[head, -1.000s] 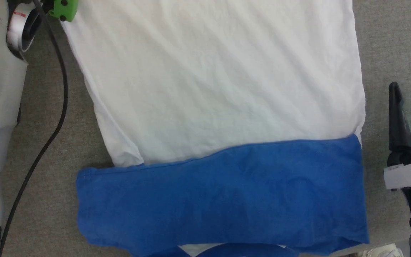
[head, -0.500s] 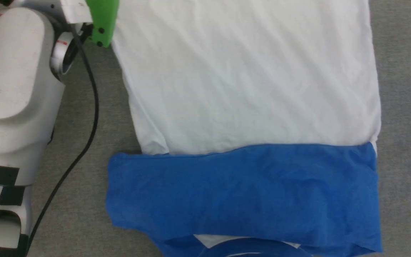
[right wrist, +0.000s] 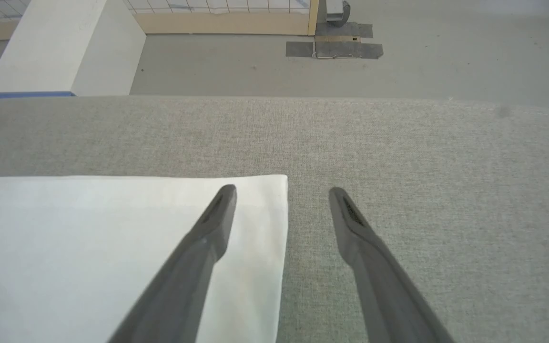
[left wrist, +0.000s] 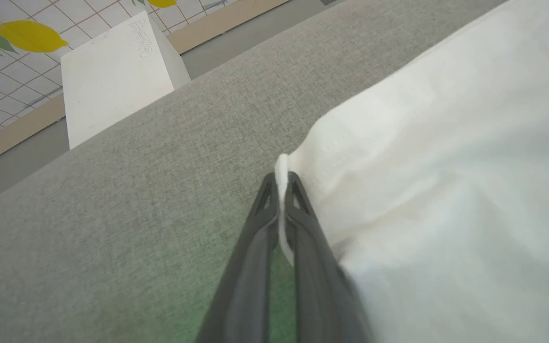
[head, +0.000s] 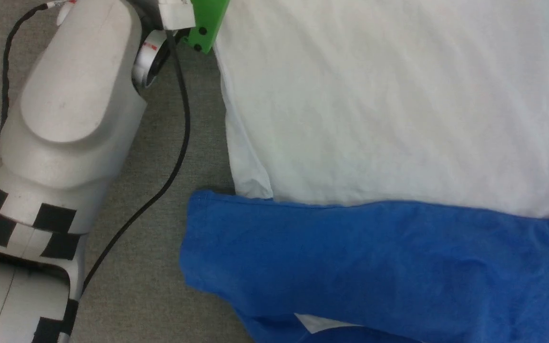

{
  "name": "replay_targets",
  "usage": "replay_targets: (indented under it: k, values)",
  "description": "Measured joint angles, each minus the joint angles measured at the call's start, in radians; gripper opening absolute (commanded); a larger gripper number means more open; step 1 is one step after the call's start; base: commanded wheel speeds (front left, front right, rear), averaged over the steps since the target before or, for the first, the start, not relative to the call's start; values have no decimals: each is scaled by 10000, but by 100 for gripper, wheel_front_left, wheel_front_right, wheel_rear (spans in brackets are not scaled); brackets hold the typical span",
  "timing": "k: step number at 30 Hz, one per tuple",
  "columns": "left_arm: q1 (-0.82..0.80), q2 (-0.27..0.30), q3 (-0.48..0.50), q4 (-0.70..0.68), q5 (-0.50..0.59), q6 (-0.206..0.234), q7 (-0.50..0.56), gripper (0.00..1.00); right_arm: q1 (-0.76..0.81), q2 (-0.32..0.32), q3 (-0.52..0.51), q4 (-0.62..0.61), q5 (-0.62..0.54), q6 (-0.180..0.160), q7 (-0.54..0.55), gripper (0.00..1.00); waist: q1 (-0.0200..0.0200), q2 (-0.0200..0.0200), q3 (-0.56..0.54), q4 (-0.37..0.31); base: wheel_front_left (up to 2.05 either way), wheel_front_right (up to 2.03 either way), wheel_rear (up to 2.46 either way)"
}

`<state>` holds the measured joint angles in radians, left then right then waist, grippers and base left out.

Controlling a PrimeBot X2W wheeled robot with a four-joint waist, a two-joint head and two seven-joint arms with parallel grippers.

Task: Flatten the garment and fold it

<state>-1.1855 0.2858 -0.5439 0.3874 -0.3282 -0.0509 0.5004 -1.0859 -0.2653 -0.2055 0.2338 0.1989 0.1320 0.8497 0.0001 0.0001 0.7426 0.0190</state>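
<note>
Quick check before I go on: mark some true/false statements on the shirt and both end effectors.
1. The left end effector is shut on a pinch of the shirt's white edge. True.
2. The right end effector grips the shirt. False: it is open, one finger over the shirt's corner, the other over the grey surface.
3. A blue sleeve lies across the white body. True.
4. The shirt is folded into a small bundle. False: it lies spread out, mostly flat.
</note>
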Motion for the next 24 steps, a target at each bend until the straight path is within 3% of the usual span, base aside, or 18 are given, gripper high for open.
replay_targets:
  k: [6,7,8,9,15,24]
  values:
    - [-373,-228,-104,171,0,-13,-230,0,-254,25,-88,734,-531,0,-150,100,0,0,387,348,0,0,0]
    - [-419,-244,-104,198,0,-13,-280,0,-318,52,-144,788,-552,0,-150,47,0,0,440,386,0,0,0]
    - [-458,-247,-105,219,0,-17,-305,0,-404,79,-245,817,-593,0,-144,16,0,0,476,409,0,0,0]
    - [-502,-247,-102,240,0,-23,-326,0,-514,142,-403,853,-642,0,-128,0,0,0,517,428,0,0,0]
    - [-618,-217,125,424,-23,82,-765,0,-705,387,-748,897,-855,0,-493,0,0,0,465,356,0,0,0]
    - [-1089,-79,834,600,-27,654,-3055,0,-1316,232,-926,917,-658,4,-1766,0,0,0,-92,192,0,0,0]
